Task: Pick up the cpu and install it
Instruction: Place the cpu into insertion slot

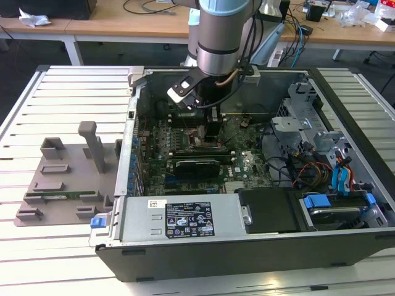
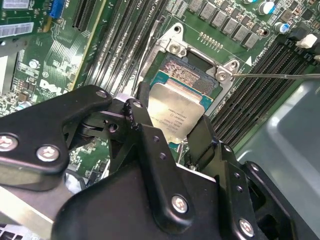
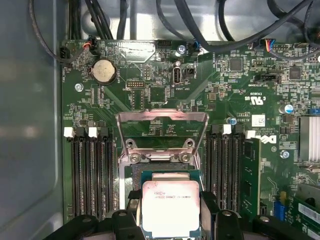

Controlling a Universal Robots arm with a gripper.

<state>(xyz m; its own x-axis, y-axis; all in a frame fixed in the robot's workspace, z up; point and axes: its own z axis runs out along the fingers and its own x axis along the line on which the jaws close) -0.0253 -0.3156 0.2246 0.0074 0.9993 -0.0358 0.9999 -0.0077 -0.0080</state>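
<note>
The slatted bench [image 1: 62,92] carries an open computer case [image 1: 174,194], and the robot arm [image 1: 222,31] reaches down into it over the motherboard [image 3: 165,85]. A grey plastic tray [image 1: 62,179] lies on the bench at the exterior view's left, well apart from the work.

On the board, the socket [image 2: 192,75] sits between banks of black memory slots [image 3: 90,170], and its metal load plate [image 3: 161,122] stands swung open. The jaws pinch the cpu [image 2: 176,111] by two opposite edges, its silver top facing up. In both wrist views the chip hangs over the part of the socket nearer the cameras; a strip of bare contacts shows beyond its far edge, so it appears not yet squared up or seated. Whether its underside touches anything I cannot tell.

The step in hand looks like placing the chip into the socket. Doing it well likely means:
- Keep the chip flat. A tilted entry could let one corner drag across the fine contacts.
- Line its edges up with the socket frame before any descent.
- Descend straight, with no sideways slide once it is close.
- Keep the jaws off the open load plate and the thin retention lever [image 2: 280,76] just beside the socket.
- Press lightly. The chip should drop in under little force; any resistance suggests misalignment.
</note>
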